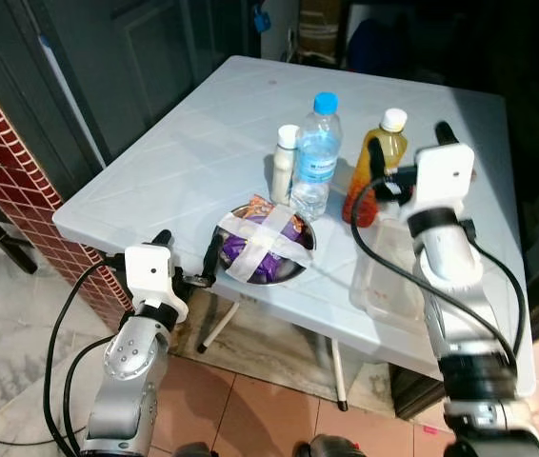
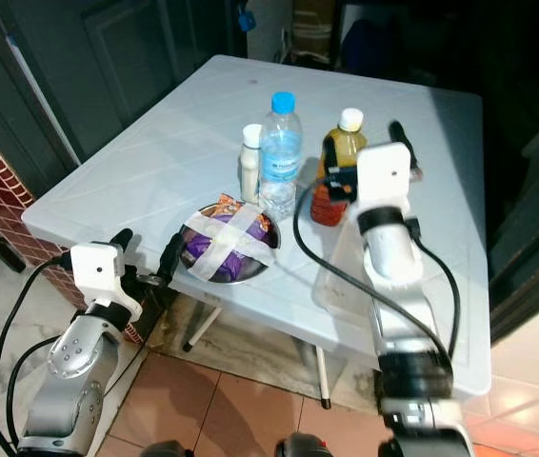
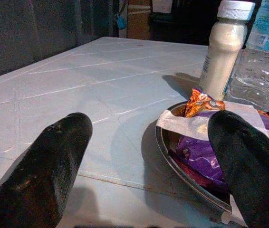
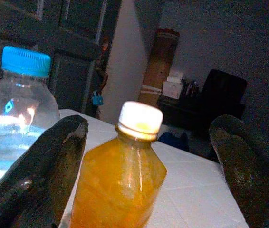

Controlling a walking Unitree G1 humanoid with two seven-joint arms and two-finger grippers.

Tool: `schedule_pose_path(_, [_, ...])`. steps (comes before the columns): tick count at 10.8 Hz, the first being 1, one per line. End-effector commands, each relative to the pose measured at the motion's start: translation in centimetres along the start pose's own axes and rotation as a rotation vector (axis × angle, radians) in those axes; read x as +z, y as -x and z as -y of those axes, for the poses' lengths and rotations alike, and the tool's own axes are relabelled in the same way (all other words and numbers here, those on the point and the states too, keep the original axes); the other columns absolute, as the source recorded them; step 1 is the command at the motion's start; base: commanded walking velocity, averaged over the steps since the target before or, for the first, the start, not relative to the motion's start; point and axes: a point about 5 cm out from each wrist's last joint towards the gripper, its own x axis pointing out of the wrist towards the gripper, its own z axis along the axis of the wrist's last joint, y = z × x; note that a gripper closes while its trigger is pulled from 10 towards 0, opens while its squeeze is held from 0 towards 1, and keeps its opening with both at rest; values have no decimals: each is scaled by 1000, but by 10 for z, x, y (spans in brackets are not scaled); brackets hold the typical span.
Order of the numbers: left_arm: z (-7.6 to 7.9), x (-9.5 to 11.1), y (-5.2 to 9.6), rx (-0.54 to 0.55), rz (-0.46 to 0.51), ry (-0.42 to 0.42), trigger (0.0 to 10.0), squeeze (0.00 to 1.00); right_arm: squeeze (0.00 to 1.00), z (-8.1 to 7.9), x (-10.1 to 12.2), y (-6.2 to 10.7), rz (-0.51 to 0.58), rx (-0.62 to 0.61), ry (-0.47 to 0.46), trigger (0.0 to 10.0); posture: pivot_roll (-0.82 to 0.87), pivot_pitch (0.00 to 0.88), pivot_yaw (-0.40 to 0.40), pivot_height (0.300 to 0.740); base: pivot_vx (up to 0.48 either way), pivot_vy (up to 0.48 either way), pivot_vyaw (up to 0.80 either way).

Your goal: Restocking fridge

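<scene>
The right gripper (image 4: 148, 166), fingers wide, frames the juice bottle (image 1: 372, 176); centre it low before closing. The left gripper (image 3: 148, 161), also wide, probably nears the bowl (image 1: 262, 248).

Orange juice bottle (image 1: 372, 169), water bottle (image 1: 315, 157), white bottle (image 1: 284, 164) stand upright together.

On the table (image 1: 184, 143), frame centre: bowl (image 1: 298, 266) nearest the front edge; behind it, left to right, small bottle (image 1: 285, 164), water bottle (image 1: 315, 157), juice bottle (image 1: 376, 162).
</scene>
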Motion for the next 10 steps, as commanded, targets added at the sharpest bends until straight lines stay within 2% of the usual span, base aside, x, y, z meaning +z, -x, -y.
schedule_pose_path(1, [0, 4, -1, -1, 8, -17, 10000, 0, 1000, 1, 2, -3, 12, -9, -16, 10000, 15, 46, 42, 740, 0, 0, 0])
schedule_pose_path(4, [-1, 5, 0, 5, 7, -19, 10000, 0, 1000, 4, 4, -12, 24, -14, -20, 10000, 25, 48, 39, 740, 0, 0, 0])
schedule_pose_path(5, [-2, 5, 0, 6, 8, -20, 10000, 0, 957, 6, 3, -16, 16, -24, -48, 10000, 31, 53, 39, 740, 0, 0, 0])
schedule_pose_path(6, [-2, 6, 1, 7, 8, -22, 10000, 0, 612, 7, 4, -21, 14, -26, -64, 10000, 37, 54, 38, 740, 0, 0, 0])
schedule_pose_path(7, [-2, 6, 2, 7, 7, -24, 10000, 0, 220, 6, 5, -25, 19, -18, -67, 10000, 43, 55, 38, 740, 0, 0, 0])
schedule_pose_path(8, [-2, 5, 4, 10, 5, -25, 10000, 0, 0, 4, 6, -29, 24, -13, -72, 10000, 52, 55, 33, 740, 0, 0, 0])
schedule_pose_path(10, [-3, 6, 5, 19, 5, -26, 10000, 0, 0, 2, 6, -38, 15, -19, -112, 10000, 60, 54, 28, 740, 0, 0, 0])
